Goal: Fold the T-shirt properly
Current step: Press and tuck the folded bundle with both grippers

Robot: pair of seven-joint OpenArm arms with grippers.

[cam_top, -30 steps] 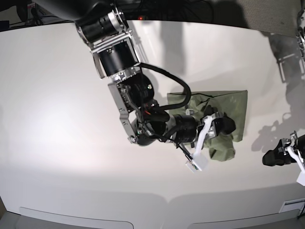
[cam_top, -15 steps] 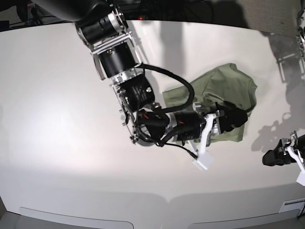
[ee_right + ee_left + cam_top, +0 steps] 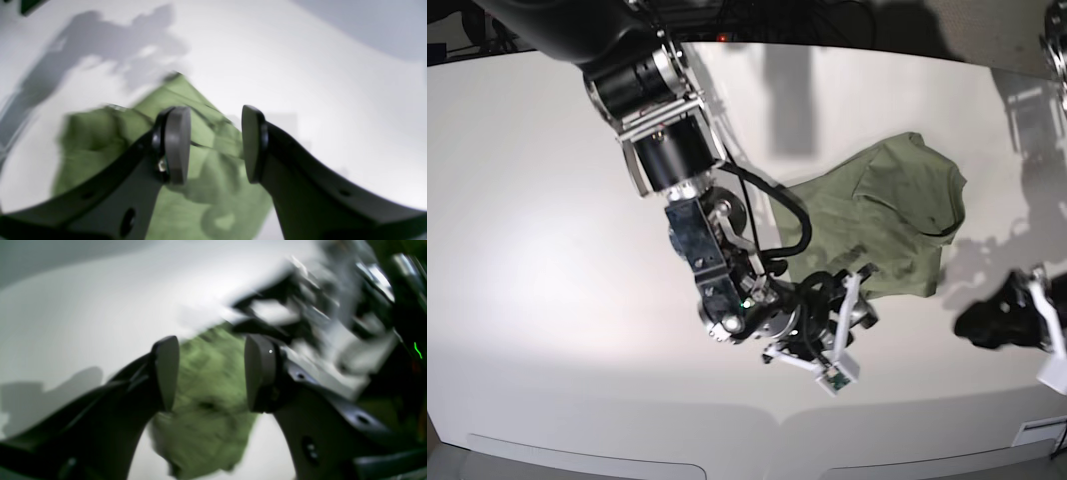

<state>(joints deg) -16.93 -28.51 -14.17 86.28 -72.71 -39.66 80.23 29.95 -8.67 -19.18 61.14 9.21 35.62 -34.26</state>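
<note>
Compared with half a second ago, the right gripper [image 3: 852,300] has pulled back from over the T-shirt [image 3: 882,225] toward the near edge of the table [image 3: 547,250], and its wrist has turned so the white camera block now hangs below the shirt's lower hem. A second ago the shirt was a compact folded bundle under that gripper; now it lies spread and rumpled on the far right part of the table, much as it did half a second ago. The left gripper [image 3: 987,325] has shifted a little inward from the table's right edge. In the right wrist view the right gripper [image 3: 215,143] has its jaws parted with nothing between them, the green cloth lying below and beyond the fingertips. The left gripper [image 3: 210,373] is likewise parted and empty, with the blurred shirt beyond it, apart from the pads.
</note>
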